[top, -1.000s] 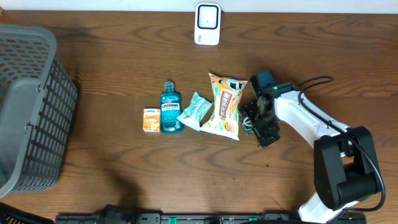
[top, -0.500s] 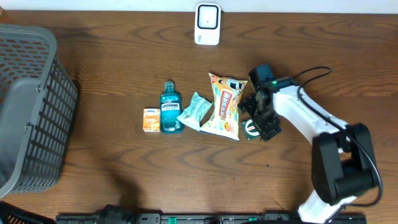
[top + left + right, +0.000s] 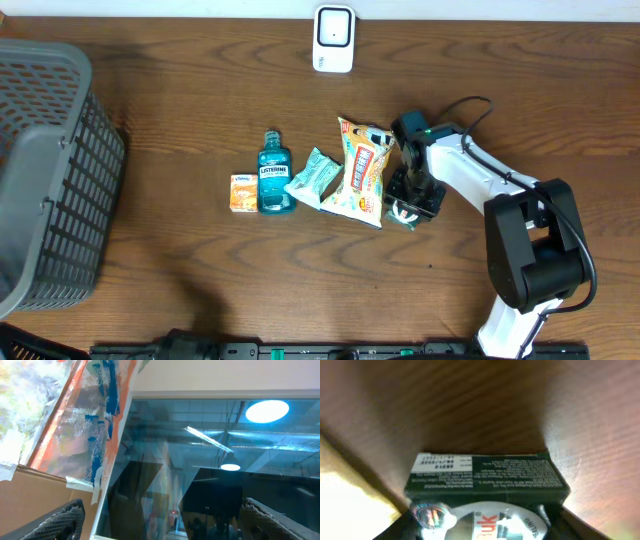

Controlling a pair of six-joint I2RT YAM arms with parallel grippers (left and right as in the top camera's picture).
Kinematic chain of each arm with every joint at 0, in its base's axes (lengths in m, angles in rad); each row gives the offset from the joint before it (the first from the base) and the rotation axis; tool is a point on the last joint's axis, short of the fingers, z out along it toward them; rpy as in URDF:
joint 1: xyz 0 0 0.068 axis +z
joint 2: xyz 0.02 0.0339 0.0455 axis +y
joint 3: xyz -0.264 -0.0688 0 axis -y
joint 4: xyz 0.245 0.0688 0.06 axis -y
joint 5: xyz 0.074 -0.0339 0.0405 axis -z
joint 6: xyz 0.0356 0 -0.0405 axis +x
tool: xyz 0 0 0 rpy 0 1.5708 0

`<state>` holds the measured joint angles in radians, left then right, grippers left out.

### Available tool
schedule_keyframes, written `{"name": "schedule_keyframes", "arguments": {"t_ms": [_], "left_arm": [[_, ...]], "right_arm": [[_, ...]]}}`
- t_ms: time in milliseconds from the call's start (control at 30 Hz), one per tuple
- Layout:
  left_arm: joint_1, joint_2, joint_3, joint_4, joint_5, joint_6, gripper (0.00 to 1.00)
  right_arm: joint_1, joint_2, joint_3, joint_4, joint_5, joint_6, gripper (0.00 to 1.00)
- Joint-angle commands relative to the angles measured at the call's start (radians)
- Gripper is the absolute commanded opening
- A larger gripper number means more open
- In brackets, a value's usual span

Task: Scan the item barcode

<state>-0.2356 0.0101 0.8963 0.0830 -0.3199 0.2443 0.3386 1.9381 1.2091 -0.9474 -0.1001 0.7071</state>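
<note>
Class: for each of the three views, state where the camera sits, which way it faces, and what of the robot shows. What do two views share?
Overhead: above the table, facing straight down; right arm and right claw show.
Left wrist: on the left arm, facing up at ceiling lights; open left claw shows.
Right wrist: close over the green pack, facing down; claw barely shows.
Shared: overhead and right wrist both see the green pack.

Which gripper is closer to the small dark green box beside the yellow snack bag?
Right. The right gripper sits directly over the small dark green box; the left gripper points up toward ceiling lights, the box nowhere in its view.
</note>
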Motion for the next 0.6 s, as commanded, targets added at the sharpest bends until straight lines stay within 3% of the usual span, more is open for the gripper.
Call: {"name": "schedule_keyframes", "arguments": {"t_ms": [0, 133, 300, 367, 400, 500, 567], "left_arm": [[0.005, -0.007, -0.004, 0.005, -0.006, 0.017, 0.98], [0.005, -0.007, -0.004, 0.005, -0.006, 0.017, 0.98], [0.005, -0.007, -0.004, 0.005, -0.006, 0.017, 0.98], [0.005, -0.007, -0.004, 0.005, -0.006, 0.017, 0.98], [0.005, -0.007, -0.004, 0.005, -0.006, 0.017, 0.98], [0.005, -0.007, -0.004, 0.005, -0.006, 0.017, 0.98], [0.005, -0.007, -0.004, 0.005, -0.006, 0.017, 0.98]], "right_arm": [[-0.013, -0.017, -0.009, -0.055, 0.049, -0.472, 0.75], [-0.017, -0.054, 0.038, -0.140, 0.095, -0.515, 0.98], [-0.016, -0.124, 0.166, -0.263, 0.092, -0.459, 0.99], [-0.018, -0.154, 0.191, -0.295, 0.101, -0.256, 0.99], [-0.021, -0.172, 0.190, -0.328, 0.095, 0.059, 0.99], [-0.010, -0.173, 0.169, -0.441, 0.037, 0.737, 0.99], [0.005, -0.173, 0.140, -0.422, 0.051, 0.953, 0.99]]}}
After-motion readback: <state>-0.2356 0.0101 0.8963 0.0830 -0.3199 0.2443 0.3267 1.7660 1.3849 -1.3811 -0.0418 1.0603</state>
